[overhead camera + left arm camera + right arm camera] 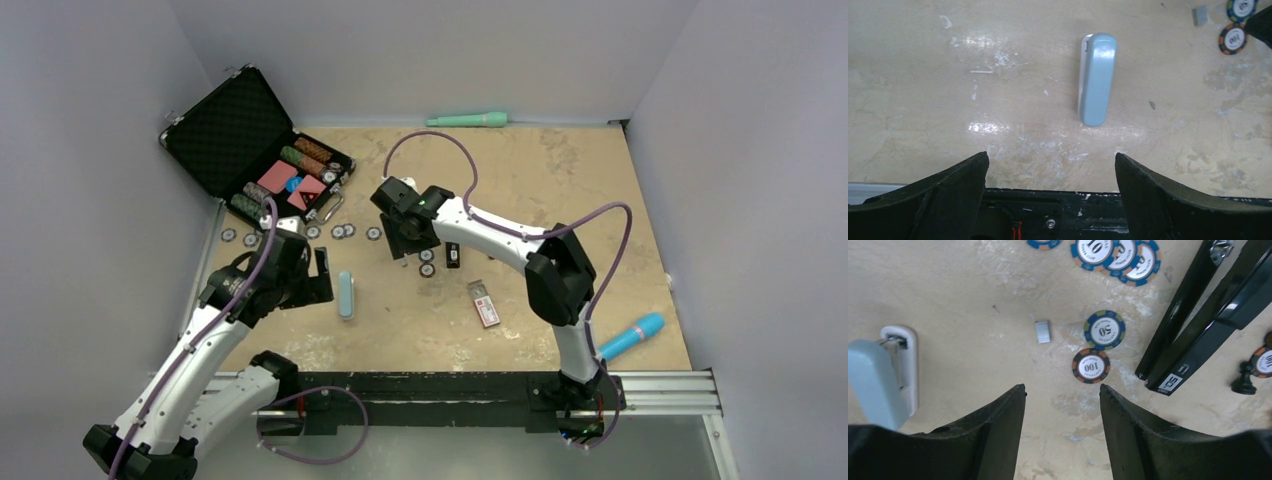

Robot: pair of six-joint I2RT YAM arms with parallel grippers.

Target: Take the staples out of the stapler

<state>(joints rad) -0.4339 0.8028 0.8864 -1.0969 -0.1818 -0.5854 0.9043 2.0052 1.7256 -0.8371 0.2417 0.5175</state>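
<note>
The black stapler (452,255) lies on the table right of my right gripper (408,245). In the right wrist view it (1193,325) lies swung open in a narrow V at the right. The staples (1042,331), a short silvery-grey strip, lie loose on the table ahead of my right gripper (1062,390), left of two poker chips (1104,330). The strip also shows at the top right of the left wrist view (1200,15). The right gripper is open and empty. My left gripper (1050,157) is open and empty, facing the pale teal bar (1096,77).
The teal bar (345,295) lies between the two grippers. A red-and-white flat box (485,303) lies right of centre. Poker chips (343,231) are scattered behind. An open black chip case (250,150) stands back left, a green marker (468,120) at the back wall, a blue-pink tube (632,335) at the right.
</note>
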